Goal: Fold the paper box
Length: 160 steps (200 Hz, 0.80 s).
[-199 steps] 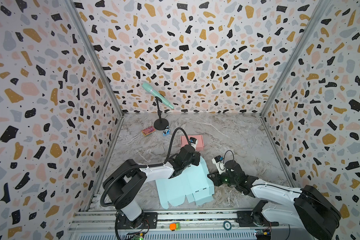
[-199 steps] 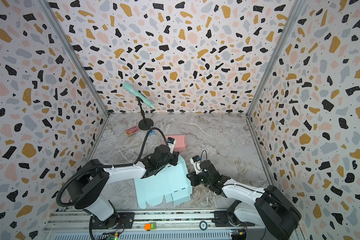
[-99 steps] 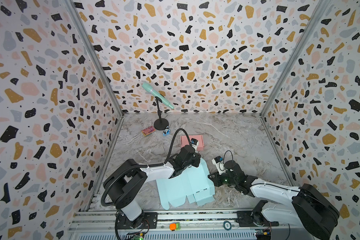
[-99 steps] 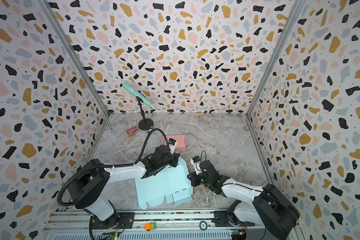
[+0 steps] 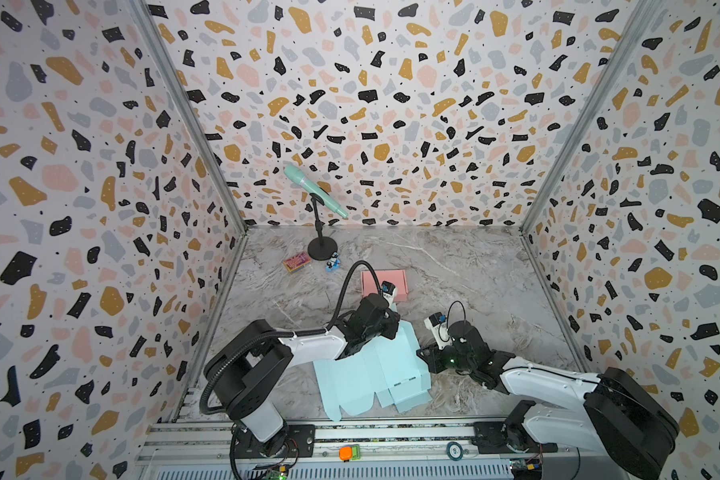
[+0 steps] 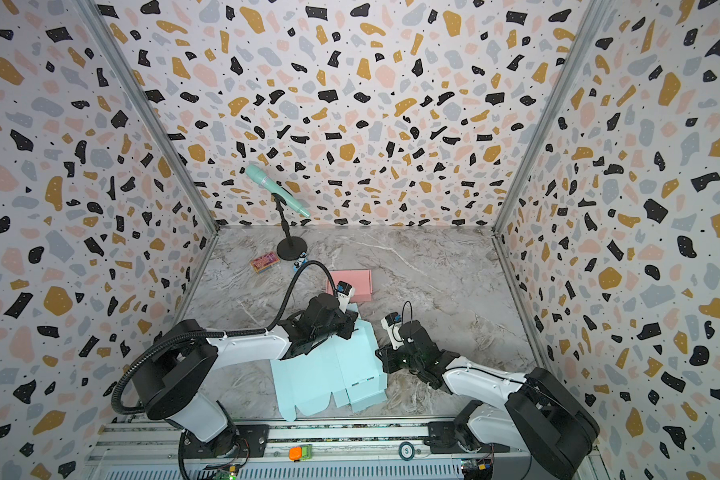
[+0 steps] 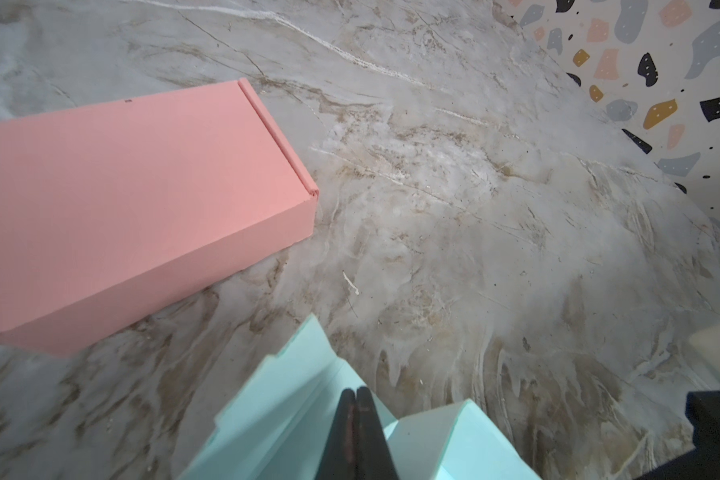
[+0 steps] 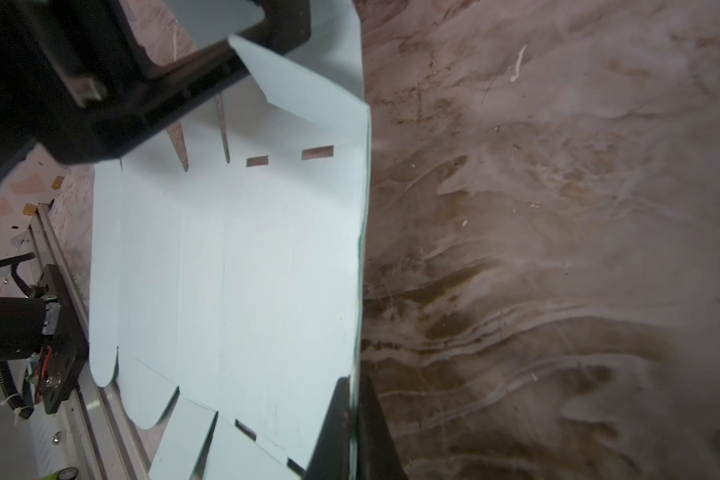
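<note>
A mint paper box (image 5: 371, 374) (image 6: 329, 374) lies as a mostly flat blank near the table's front middle. Its far flaps are partly raised in the left wrist view (image 7: 292, 399). My left gripper (image 5: 391, 329) (image 6: 352, 328) (image 7: 354, 401) is shut, with nothing between its fingers, and its tips are down among those far flaps. My right gripper (image 5: 420, 355) (image 6: 379, 355) (image 8: 352, 386) is shut on the box's right edge. That edge panel is lifted upright, and the thin card runs between the two fingers (image 8: 337, 411). The slotted sheet (image 8: 233, 270) spreads out beyond them.
A closed pink box (image 5: 383, 282) (image 6: 352, 284) (image 7: 134, 199) stands just behind the left gripper. Farther back are a mint microphone on a black stand (image 5: 322, 251), a small colourful card (image 5: 296, 262) and a tiny figure (image 5: 332, 264). A metal rail (image 5: 350, 436) runs along the front edge.
</note>
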Motion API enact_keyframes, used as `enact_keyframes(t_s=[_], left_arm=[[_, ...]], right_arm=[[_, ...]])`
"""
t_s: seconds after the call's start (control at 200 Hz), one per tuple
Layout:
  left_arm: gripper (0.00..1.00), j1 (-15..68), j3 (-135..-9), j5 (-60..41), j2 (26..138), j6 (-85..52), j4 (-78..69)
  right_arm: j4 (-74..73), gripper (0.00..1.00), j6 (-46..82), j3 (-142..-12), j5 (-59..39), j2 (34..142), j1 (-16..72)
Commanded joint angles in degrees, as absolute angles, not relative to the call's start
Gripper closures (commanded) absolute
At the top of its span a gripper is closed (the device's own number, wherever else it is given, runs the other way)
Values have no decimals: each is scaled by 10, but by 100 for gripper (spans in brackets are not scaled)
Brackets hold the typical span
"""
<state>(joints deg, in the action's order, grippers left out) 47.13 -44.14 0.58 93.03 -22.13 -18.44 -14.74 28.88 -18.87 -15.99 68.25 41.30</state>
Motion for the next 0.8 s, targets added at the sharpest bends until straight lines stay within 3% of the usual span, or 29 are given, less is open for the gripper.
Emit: enact_keyframes(t_s=[0.0, 0.796], left_arm=[[100, 478, -427, -2, 909, -223, -195], [100, 523, -392, 13, 901, -252, -226]], right_arm=[[-142, 92, 275, -196, -153, 672, 412], [-129, 93, 278, -201, -140, 671, 420]])
